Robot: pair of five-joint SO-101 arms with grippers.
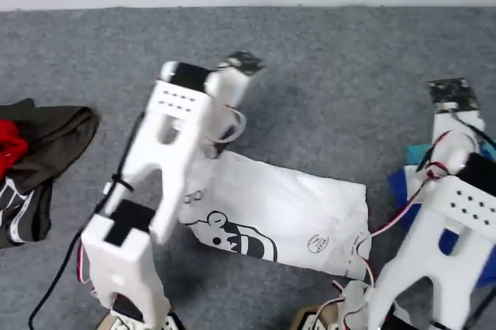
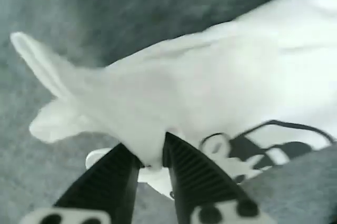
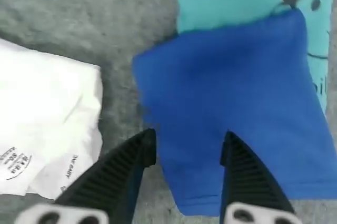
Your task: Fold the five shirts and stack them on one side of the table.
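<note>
A fold of the white shirt [image 2: 210, 82] is pinched between the closed jaws of the left gripper [image 2: 152, 156], close to the garment's edge. The rest of the cloth is spread over the grey table [image 1: 349, 74] ahead of that gripper. The fabric is judged light, soft and limp — no shape will be held where it is lifted, and a loose flap [image 2: 42, 71] is seen sticking out beyond the fingertips. A hem or corner is judged the best place to take hold, since a pinch mid-panel would only bunch it.

The right gripper [image 3: 187, 148] is part open and empty above the edge of a blue shirt [image 3: 231, 87], which is laid on a teal shirt [image 3: 221, 6]. The white shirt's other end lies just beside it, parted by a strip of table. Open table is seen beyond the left gripper, and a dark heap of shirts [image 1: 46, 136] lies well off to its outer side — dragged cloth could be swept onto the blue stack.
</note>
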